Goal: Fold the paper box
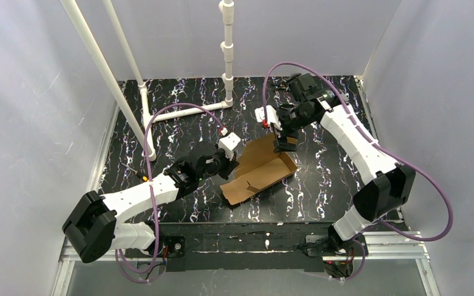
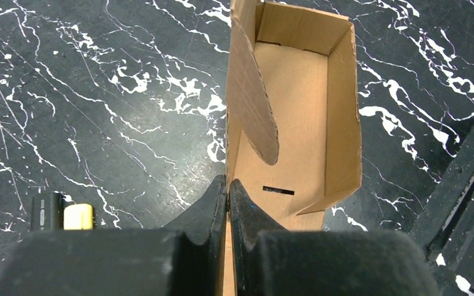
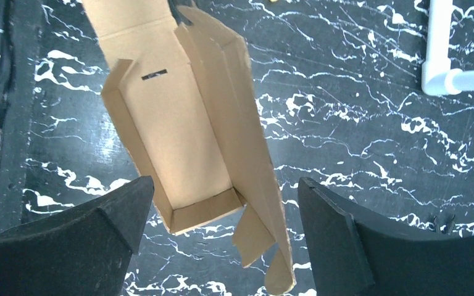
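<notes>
Step in hand: close the long panel over the tray of the paper box (image 1: 262, 169), which lies near the middle of the table (image 1: 321, 185), part-formed, with only one end wall raised.

1. Use the left gripper (image 2: 228, 185) as an anchor only. Pulling is likely to slide the light cardboard.
2. Lower the right gripper (image 3: 225, 185) onto the far end and press the upright panel along its crease (the rounded tab must end up over the slot in the floor).
3. Push slowly, since a skewed fold may buckle the wall.

End effector state: the left fingers (image 2: 213, 197) are pinched flat on the near edge of the upright panel. The right jaws stand wide apart above the far end, holding nothing, with the fingertips clear of the cardboard
</notes>
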Robot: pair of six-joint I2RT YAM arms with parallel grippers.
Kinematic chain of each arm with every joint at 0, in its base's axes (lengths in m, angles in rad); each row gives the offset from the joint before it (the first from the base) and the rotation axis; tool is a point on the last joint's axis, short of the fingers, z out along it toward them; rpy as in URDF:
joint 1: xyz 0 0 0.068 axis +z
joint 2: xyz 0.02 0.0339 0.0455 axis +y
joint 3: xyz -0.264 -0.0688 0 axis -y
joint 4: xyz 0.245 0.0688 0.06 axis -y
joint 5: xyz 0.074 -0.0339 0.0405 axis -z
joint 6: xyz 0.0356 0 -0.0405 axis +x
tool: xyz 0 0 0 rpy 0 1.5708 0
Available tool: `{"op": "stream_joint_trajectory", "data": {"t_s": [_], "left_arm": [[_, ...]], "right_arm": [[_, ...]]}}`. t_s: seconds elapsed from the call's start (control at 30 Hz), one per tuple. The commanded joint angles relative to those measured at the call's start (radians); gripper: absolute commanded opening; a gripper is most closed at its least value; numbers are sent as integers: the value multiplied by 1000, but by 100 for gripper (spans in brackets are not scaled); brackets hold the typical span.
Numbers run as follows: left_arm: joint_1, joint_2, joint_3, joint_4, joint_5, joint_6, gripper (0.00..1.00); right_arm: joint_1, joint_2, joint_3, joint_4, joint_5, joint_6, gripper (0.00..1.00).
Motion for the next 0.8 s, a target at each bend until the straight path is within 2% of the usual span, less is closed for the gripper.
{"op": "stream_joint_trajectory", "data": {"t_s": [0.0, 0.2, 0.3, 0.53, 0.77], "left_arm": [[3, -19, 36, -31, 57, 17, 0], [3, -24, 41, -45, 77, 38, 0], [3, -22, 46, -51, 77, 52, 0], [3, -15, 53, -53, 48, 37, 0], [4, -27, 47, -53, 14, 5, 0]], "right_arm": [[2, 61, 21, 41, 78, 55, 95], [4, 144, 66, -3, 41, -6, 93], [5, 166, 60, -15, 35, -56, 88], [23, 186, 31, -36, 28, -147, 62], [41, 193, 18, -38, 30, -163, 28]]}}
